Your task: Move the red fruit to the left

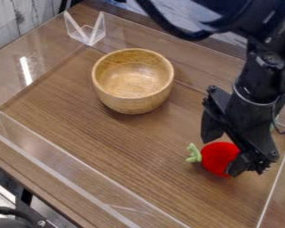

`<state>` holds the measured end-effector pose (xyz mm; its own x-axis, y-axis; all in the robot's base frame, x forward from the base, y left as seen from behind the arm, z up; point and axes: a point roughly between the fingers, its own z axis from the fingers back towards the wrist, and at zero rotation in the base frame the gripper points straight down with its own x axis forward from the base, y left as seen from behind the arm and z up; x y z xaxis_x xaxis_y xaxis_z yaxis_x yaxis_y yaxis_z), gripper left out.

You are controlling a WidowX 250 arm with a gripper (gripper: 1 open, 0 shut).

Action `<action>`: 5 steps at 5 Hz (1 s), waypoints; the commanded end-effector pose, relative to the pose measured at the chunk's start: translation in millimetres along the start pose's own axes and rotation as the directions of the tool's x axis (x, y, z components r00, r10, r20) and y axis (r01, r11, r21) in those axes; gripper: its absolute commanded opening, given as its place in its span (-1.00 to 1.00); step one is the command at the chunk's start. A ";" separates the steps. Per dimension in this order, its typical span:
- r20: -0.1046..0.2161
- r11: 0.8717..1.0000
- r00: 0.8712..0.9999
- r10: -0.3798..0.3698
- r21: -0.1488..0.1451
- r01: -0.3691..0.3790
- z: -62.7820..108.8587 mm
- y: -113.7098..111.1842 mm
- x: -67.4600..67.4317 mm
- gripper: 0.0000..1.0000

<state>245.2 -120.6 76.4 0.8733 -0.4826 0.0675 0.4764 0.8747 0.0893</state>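
The red fruit (219, 158) lies on the wooden table (97, 151) in the lower right of the frame, close to the clear wall along the right edge. Its green leafy stem (194, 154) points toward the left. The black gripper (235, 148) hangs straight down over the fruit, and its jaws stand wide apart, one dark finger at the upper left of the fruit and the other at its right side, so that the fruit sits between them. Whether either finger touches the fruit cannot be told. The fruit rests on the table, not lifted. A round wooden bowl (133, 80) stands upright in the upper middle of the frame, well apart from the fruit. A clear plastic stand (85, 28) sits in the upper left corner.
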 end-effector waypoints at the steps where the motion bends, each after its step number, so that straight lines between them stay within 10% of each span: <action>1: 0.056 0.997 0.996 -0.075 -0.010 0.076 11.2 11.6 6.0 1.00; 5: 0.059 0.991 0.990 -0.128 -0.026 0.130 -1.4 26.6 7.0 1.00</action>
<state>255.5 -99.9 66.8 0.7998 -0.5962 0.0693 0.5931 0.8028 0.0609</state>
